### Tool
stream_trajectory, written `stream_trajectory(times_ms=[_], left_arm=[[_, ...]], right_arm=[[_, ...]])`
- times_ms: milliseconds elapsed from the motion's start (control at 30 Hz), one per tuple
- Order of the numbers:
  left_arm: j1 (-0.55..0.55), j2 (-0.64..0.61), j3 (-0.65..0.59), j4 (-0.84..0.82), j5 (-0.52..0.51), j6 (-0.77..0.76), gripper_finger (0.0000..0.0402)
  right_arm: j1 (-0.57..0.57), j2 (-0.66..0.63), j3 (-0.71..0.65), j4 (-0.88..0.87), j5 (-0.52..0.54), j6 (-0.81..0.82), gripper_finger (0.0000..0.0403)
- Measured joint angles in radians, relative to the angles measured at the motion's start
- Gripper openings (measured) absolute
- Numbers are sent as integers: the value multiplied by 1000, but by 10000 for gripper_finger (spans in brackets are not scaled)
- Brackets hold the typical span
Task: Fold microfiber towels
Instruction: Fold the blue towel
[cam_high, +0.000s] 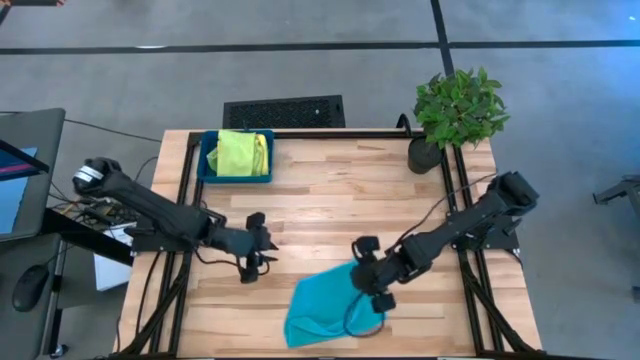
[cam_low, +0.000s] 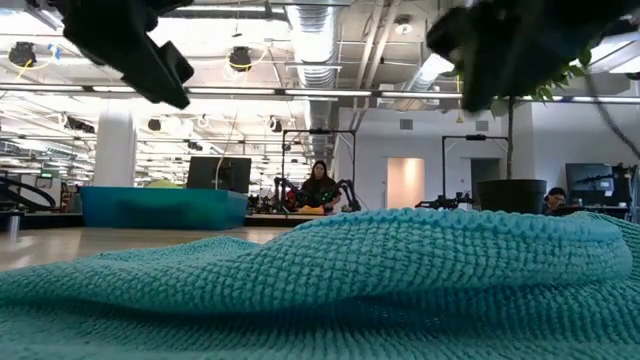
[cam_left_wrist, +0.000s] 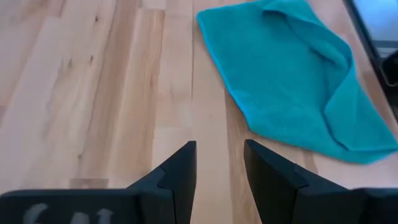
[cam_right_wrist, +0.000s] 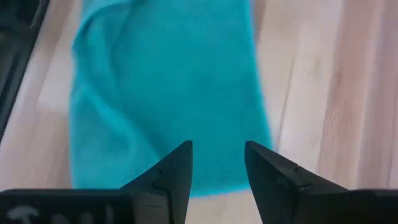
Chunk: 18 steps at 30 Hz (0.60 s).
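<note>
A teal microfiber towel (cam_high: 320, 305) lies crumpled and partly folded over itself on the wooden table near its front edge; it also fills the low view (cam_low: 350, 290). My right gripper (cam_high: 368, 285) hovers open above the towel's right far part (cam_right_wrist: 168, 93), its fingers (cam_right_wrist: 217, 146) clear of the cloth. My left gripper (cam_high: 258, 250) stands open over bare wood to the left of the towel (cam_left_wrist: 292, 81), with nothing between its fingers (cam_left_wrist: 219, 146). A lime green towel (cam_high: 238, 152) and a yellow one (cam_high: 262, 150) lie in the dark-teal tray (cam_high: 207, 160).
The tray stands at the table's far left (cam_low: 160, 208). A potted plant (cam_high: 455, 110) stands at the far right corner. A black grille (cam_high: 283, 110) lies beyond the far edge. Bare wood stretches across the table's middle. People sit in the room behind.
</note>
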Motion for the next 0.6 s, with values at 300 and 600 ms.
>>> stream_trajectory(times_ms=[300,600], left_arm=[[-46,168,1,64,-1,-117,125],[-46,245,0,122,14,-131,125]], right_arm=[[-120,14,-98,121,-16,96,166],[-193,15,-169,150,-116,62,164]])
